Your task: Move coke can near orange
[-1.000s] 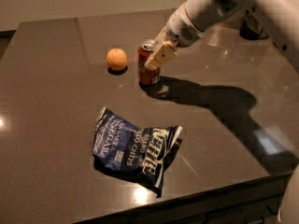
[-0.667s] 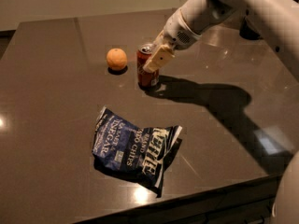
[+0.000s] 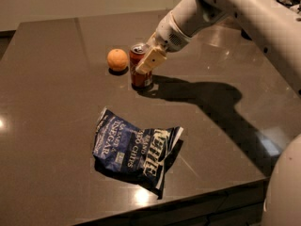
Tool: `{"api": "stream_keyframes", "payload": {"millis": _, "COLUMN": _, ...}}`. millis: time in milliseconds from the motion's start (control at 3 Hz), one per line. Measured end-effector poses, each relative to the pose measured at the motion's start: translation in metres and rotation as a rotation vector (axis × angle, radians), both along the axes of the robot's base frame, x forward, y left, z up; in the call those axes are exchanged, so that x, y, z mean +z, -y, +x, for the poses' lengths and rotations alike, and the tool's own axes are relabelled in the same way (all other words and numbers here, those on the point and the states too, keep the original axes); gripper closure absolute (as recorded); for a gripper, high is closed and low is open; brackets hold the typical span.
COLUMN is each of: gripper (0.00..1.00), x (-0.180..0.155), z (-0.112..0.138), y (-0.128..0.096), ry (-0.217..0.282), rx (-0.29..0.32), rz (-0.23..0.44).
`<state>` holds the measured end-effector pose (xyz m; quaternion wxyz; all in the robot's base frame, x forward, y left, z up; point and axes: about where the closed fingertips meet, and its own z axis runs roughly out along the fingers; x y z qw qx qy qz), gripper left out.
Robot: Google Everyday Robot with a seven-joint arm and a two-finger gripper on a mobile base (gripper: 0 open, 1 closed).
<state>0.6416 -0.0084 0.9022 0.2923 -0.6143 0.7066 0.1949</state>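
We see the gripper open at the coke can, next to its upper half; the orange sits just beside the gripper, apart from the can.

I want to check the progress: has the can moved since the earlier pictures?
Yes. The can, next to the gripper, has moved left across the table, closer to the orange, which has stayed in its place.

Cream tool at red coke can
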Motion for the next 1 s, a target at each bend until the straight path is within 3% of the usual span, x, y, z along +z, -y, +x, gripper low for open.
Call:
{"api": "stream_keyframes", "payload": {"millis": 333, "gripper": 0.07, "x": -0.0046, "z": 0.0043, "y": -0.0166, "ry": 0.019, "rx": 0.018, "rz": 0.008}}
{"api": "stream_keyframes", "payload": {"millis": 667, "gripper": 0.0, "x": -0.0055, "z": 0.0041, "y": -0.0174, "ry": 0.017, "rx": 0.019, "rz": 0.008}}
{"api": "stream_keyframes", "payload": {"millis": 1000, "gripper": 0.0, "x": -0.0056, "z": 0.0041, "y": -0.0175, "ry": 0.017, "rx": 0.019, "rz": 0.008}}
